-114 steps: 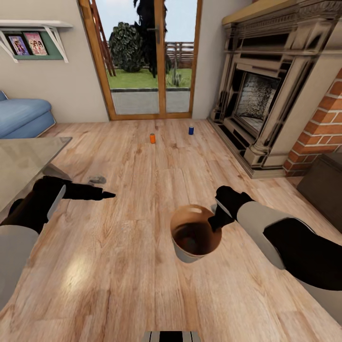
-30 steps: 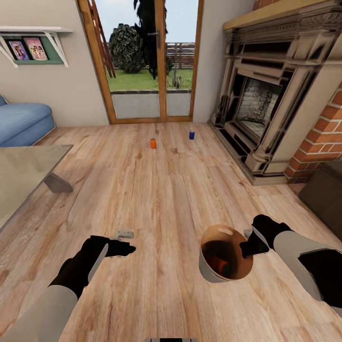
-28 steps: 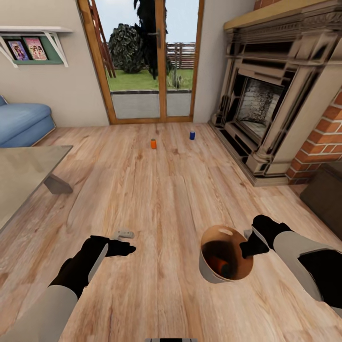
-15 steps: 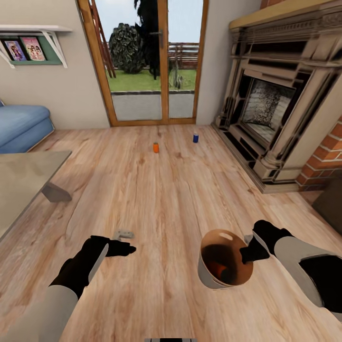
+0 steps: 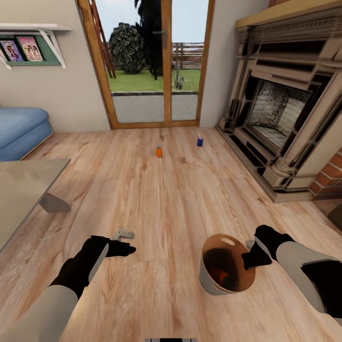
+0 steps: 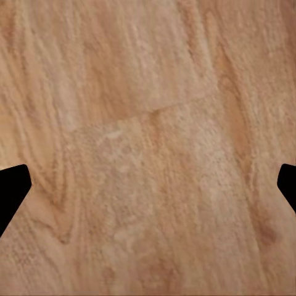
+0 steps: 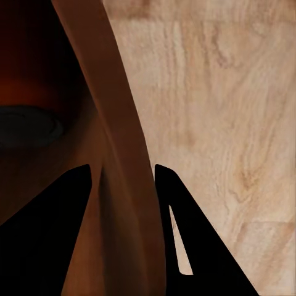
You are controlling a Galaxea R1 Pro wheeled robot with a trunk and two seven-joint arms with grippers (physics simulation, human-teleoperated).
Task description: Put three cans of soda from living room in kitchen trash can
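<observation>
Here the right hand [image 5: 251, 259] grips the trash can's [image 5: 209, 280] rim at lower right, one orange can inside, while upright orange can [image 5: 159, 152] and blue can [image 5: 200, 141] stand far ahead at upper centre, left hand [image 5: 124, 249] released.

Your left arm reaches forward low over the floor, its tool [image 5: 124, 249] empty with the fingers [image 6: 12, 188] spread wide apart. Your right arm comes in from the right, bent at the elbow, and its tool [image 5: 250, 260] is pinched onto the rim of the bin [image 5: 209, 280], one finger inside, one outside.
</observation>
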